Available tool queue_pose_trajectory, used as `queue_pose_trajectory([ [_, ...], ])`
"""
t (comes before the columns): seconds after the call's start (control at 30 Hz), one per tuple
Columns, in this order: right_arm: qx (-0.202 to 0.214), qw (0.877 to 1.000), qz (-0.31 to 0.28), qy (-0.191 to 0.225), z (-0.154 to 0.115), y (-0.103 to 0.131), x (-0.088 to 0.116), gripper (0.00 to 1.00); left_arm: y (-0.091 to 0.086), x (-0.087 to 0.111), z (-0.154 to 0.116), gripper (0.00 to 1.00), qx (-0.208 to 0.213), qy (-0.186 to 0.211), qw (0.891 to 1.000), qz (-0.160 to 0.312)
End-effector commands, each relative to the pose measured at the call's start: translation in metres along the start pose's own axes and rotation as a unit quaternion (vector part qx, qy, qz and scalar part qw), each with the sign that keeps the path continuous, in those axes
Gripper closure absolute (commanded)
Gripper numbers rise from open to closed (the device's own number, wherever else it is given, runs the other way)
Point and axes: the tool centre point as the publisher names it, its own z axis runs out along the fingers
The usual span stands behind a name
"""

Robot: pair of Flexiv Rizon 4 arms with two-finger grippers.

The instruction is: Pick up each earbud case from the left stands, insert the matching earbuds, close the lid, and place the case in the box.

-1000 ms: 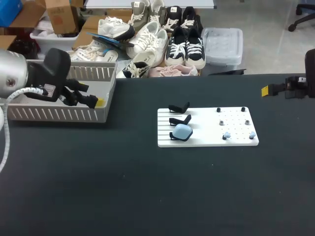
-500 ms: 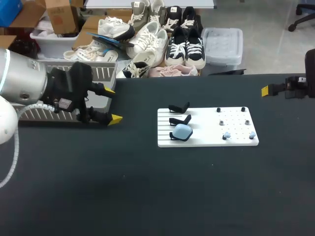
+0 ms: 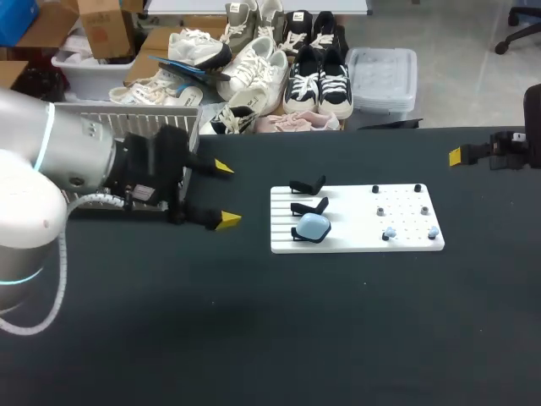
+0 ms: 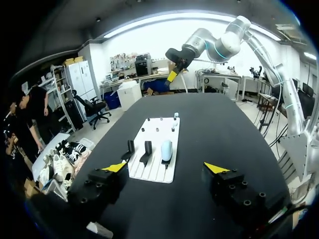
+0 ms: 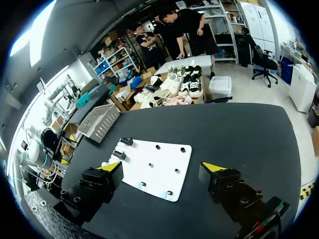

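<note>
The left end effector (image 3: 226,194) is hovering wide open and empty beside the white board (image 3: 355,238). The pale blue earbud case (image 3: 314,226) is sitting at the board's left edge. It is looking light, rigid and slippery, probably calling for a hold across its smooth sides.

One white board (image 3: 347,220), three black stands (image 3: 307,184), one pale blue earbud case (image 3: 314,225), two pale blue earbuds (image 3: 389,233), one grey basket (image 3: 135,125)
</note>
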Motion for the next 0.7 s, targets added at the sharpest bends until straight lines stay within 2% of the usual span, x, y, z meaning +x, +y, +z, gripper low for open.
queue_pose_trajectory([
  [0.03,0.0,1.0,0.0,0.0,0.0,0.0,0.0,0.0,0.012,0.005,0.023,0.0,0.016,-0.01,1.0,-0.003],
  [0.2,0.0,1.0,0.0,0.0,0.0,0.0,0.0,0.0,0.015,0.006,0.038,0.0,0.016,-0.015,1.0,-0.003],
  [0.23,0.0,1.0,0.0,0.0,0.0,0.0,0.0,0.0,0.013,0.006,0.041,0.0,0.007,-0.007,1.0,0.014],
  [0.4,0.0,1.0,0.0,0.0,0.0,0.0,0.0,0.0,0.009,0.01,0.058,0.0,0.023,-0.015,0.999,0.021],
  [0.7,0.0,1.0,0.0,0.0,0.0,0.0,0.0,0.0,0.007,0.02,0.088,0.0,0.028,-0.002,0.999,0.037],
])
